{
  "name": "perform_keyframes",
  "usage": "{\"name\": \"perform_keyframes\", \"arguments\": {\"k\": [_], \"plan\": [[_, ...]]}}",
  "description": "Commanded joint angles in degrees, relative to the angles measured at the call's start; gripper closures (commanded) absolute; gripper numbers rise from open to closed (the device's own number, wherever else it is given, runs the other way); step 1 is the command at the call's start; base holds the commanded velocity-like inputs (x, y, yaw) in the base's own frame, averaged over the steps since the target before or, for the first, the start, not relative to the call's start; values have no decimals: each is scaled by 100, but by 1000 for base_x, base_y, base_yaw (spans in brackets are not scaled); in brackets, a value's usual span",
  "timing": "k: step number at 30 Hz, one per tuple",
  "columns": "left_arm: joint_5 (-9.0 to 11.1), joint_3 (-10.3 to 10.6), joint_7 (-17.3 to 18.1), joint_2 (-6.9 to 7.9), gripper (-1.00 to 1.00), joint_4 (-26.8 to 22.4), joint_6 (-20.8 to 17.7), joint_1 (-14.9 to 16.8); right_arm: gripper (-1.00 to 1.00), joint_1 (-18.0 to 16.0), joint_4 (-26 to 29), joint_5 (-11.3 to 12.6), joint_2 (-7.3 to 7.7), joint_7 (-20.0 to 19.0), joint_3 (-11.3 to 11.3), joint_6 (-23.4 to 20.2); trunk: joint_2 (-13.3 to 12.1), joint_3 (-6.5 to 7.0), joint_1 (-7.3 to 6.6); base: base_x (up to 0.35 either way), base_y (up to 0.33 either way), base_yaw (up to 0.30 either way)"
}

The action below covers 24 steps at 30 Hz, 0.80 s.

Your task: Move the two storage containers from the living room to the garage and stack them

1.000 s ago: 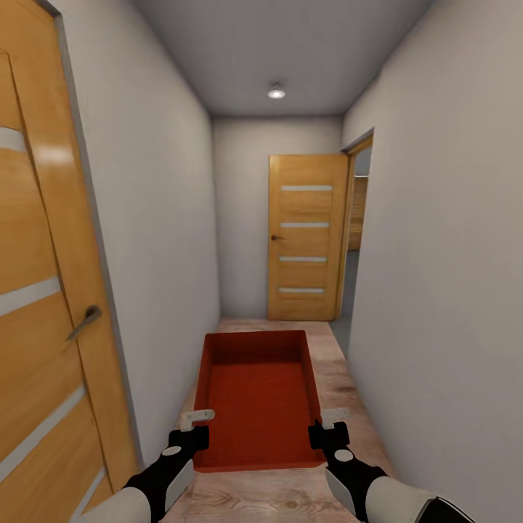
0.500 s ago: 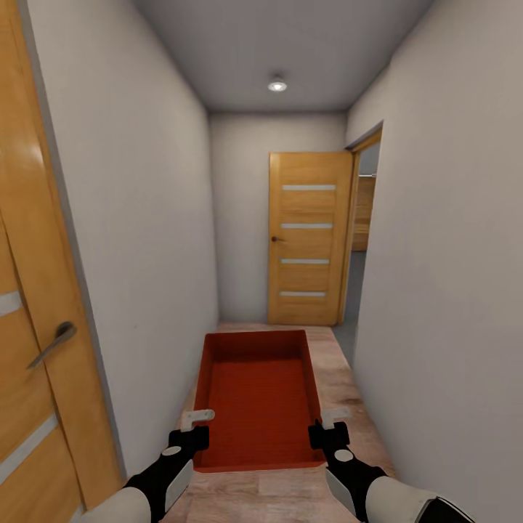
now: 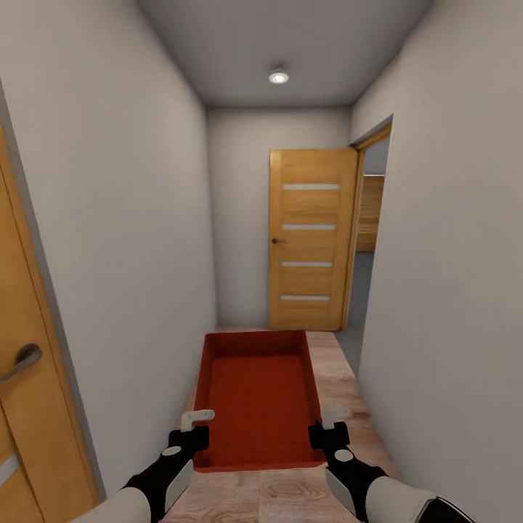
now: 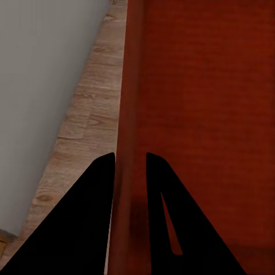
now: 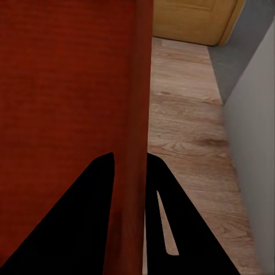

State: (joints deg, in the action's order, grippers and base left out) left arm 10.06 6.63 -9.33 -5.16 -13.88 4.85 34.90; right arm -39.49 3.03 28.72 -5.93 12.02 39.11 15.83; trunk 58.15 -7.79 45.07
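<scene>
At the far left of the head view a wooden door point(image 3: 22, 407) with a lever handle point(image 3: 20, 361) stands close to the robot's side, then a plain pale wall point(image 3: 131, 240) runs down the corridor; keeping the base centred between that wall and the opposite one looks like the first care, since the passage is narrow.

The left gripper point(image 3: 196, 421) holds the left long wall of the storage container point(image 3: 258, 396); in the left wrist view the 2 fingers point(image 4: 86, 223) straddle the red wall, 1 outside and 1 inside, pinching it; the grip sits near the box's near end.

The container is carried level in front of the trunk, above the wood-plank floor point(image 3: 341, 378), open side up and empty; only 1 of the 2 containers is to be seen here.

The right gripper point(image 3: 328, 420) pinches the right long wall the same way; the right wrist view shows its fingers point(image 5: 86, 223) on either side of that wall.

To carry well, I judge both arms should hold their spacing and height fixed, so the box is neither pulled apart nor twisted; speed should stay modest.

Ahead, a second door point(image 3: 309, 240) stands open beside an opening point(image 3: 367, 276) on the right with grey flooring beyond; turning through it will need a wide, slow swing so the box's far corners miss the frame.
</scene>
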Motion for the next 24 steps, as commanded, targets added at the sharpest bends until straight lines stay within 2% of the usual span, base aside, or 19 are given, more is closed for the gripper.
{"name": "perform_keyframes", "arguments": {"k": [1, 24], "plan": [[-30, 119, -192, 59, 100, -10, 112, 1, 100, -6, 9, 28, -5, -15, -440, -27, 6, -8, 4, 323, 0, 0], [-31, 119, -192, 59, 100, -10, 112, 1, 100, -6, 6, 29, -6, -15, -440, -19, 6, -8, 4, 323, 0, -27]]}}
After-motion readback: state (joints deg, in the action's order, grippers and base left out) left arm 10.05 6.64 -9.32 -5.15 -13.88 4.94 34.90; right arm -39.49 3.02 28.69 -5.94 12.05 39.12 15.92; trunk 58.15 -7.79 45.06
